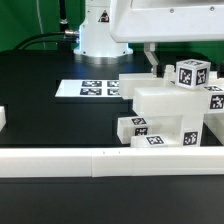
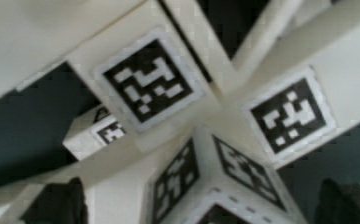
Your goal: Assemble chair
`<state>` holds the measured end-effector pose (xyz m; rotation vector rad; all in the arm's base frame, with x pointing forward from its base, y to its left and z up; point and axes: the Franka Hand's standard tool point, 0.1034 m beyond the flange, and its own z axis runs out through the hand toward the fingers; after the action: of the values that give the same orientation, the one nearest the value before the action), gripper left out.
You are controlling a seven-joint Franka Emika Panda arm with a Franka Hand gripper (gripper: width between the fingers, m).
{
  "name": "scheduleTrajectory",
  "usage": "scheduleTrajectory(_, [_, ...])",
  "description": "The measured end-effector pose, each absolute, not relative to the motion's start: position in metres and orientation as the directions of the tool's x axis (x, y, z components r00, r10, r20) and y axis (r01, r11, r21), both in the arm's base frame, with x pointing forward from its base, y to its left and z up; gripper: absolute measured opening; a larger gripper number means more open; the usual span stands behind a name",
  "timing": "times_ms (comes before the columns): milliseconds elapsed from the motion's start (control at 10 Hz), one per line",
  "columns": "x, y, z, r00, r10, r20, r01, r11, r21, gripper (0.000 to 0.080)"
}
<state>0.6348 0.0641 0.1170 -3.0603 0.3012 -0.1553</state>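
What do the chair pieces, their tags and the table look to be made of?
Chair pieces: probably rigid plastic with a matte white finish; thick blocks, crisp edges, no gloss.
Tags: look like printed stickers or paper, flat black-and-white squares flush on the faces.
Table: matte black, perhaps cloth or a mat; too plain to tell.

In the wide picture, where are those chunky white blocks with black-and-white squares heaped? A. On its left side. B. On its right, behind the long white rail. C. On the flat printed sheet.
B: the chair pieces sit heaped at the exterior view's right behind the border rail, none on the marker board.
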Motion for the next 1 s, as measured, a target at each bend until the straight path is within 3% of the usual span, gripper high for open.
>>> scheduleTrajectory(600, [0.6367, 0.0673, 0.1189, 0.952, 0.281, 0.118, 0.284, -0.959, -0.009, 0.0649])
scheduleTrajectory(700, [0.6369, 0.0655, 0.1189, 0.944, 0.309, 0.118, 0.312, -0.95, -0.003, 0.0562])
scheduleTrajectory(800, [0.637, 0.064, 0.1188, 0.944, 0.309, 0.118, 0.311, -0.95, -0.003, 0.0418])
scheduleTrajectory(900, [0.637, 0.0641, 0.1188, 0.944, 0.308, 0.118, 0.311, -0.95, -0.003, 0.0418])
scheduleTrajectory(1000, [0.637, 0.064, 0.1188, 0.944, 0.308, 0.118, 0.311, -0.95, -0.003, 0.0283])
